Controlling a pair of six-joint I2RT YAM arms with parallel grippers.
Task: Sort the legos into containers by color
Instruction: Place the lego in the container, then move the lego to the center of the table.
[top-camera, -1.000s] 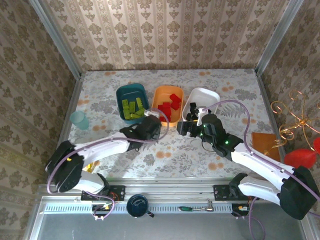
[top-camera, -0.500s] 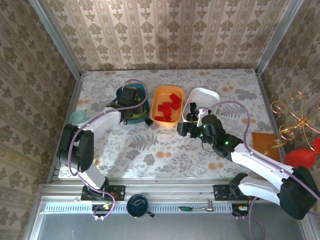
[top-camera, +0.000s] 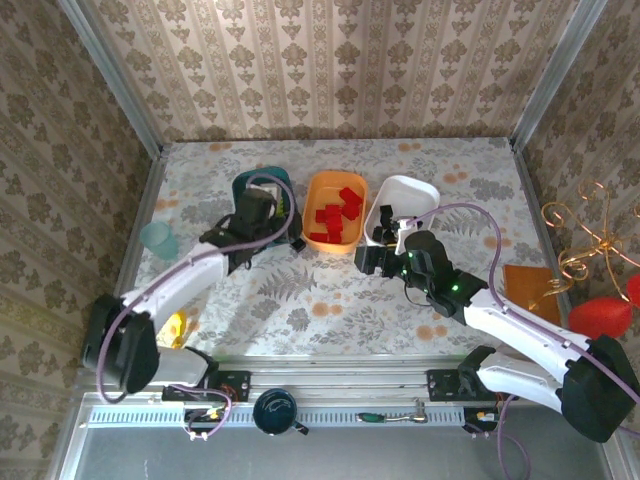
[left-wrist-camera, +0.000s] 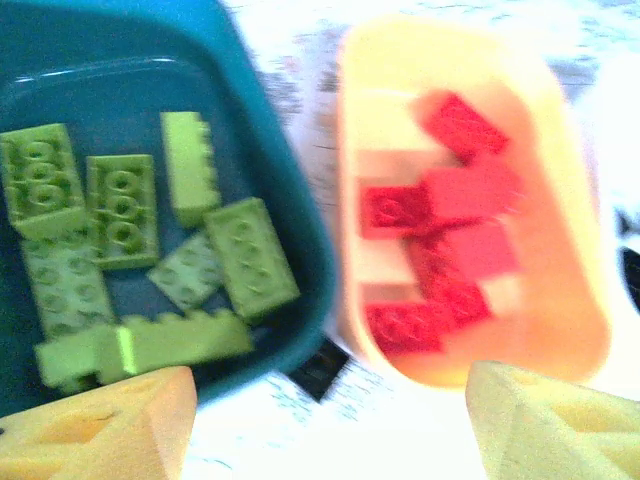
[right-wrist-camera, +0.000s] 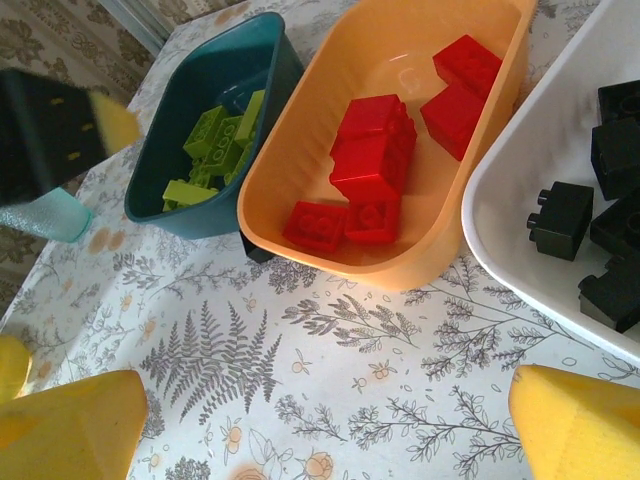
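Over the teal tub (left-wrist-camera: 305, 262) the left gripper (left-wrist-camera: 330, 430) gapes empty, the right gripper (right-wrist-camera: 330, 430) likewise near the orange tub (right-wrist-camera: 420, 265), a blurry, perhaps black lego (left-wrist-camera: 320, 368) between the tubs.

The left tub (right-wrist-camera: 200, 215), the middle tub (right-wrist-camera: 400, 262) and the right tub (right-wrist-camera: 510, 190) stand side by side, with legos (right-wrist-camera: 372, 140) in each.

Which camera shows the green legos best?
Left wrist: green legos lie spread in the teal tub, seen from above. Right wrist shows some over the tub wall; top external, left arm hides most.
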